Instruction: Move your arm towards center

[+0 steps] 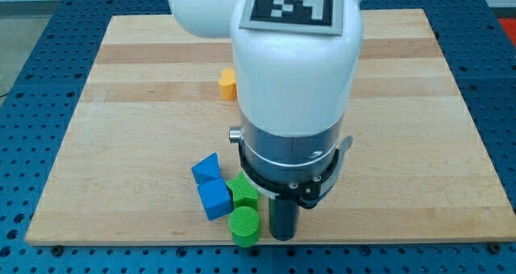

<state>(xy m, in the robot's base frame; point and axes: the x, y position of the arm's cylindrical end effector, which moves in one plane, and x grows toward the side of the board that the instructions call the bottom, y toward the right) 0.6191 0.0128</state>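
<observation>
1. Camera view, the arm: the white arm body (294,72) with its black-and-white marker fills the middle of the view and hides much of the wooden board (121,105) behind it. No gripper is fitted, so there are no jaws to be apart or together; the arm ends in a dark rod, and nothing is clamped by it.

2. Camera view, my tip (283,237): it is seen near the view's bottom edge of the board, a little to the view's right of the block cluster. The green cylinder (244,225) lies just beside it on the view's left; whether the two touch cannot be told.

3. Camera view, the blocks: a second green block (243,193), ridged in outline, sits just above the cylinder. A blue cube (214,200) and a blue block (206,168) of wedge-like shape lie further to the view's left. An orange block (228,84) is partly hidden behind the arm, towards the view's top.

4. The target: the board's centre is judged to lie towards the view's top from the tip, under the arm body, and is not visible.

5. Doing the step well: the tip should be drawn straight towards the view's top, away from the bottom edge. A leftward drift should be avoided, since the green blocks would likely be nudged. The path appears free of blocks, though part of it is hidden by the arm.

6. The orange block should be watched as the centre is approached.
</observation>
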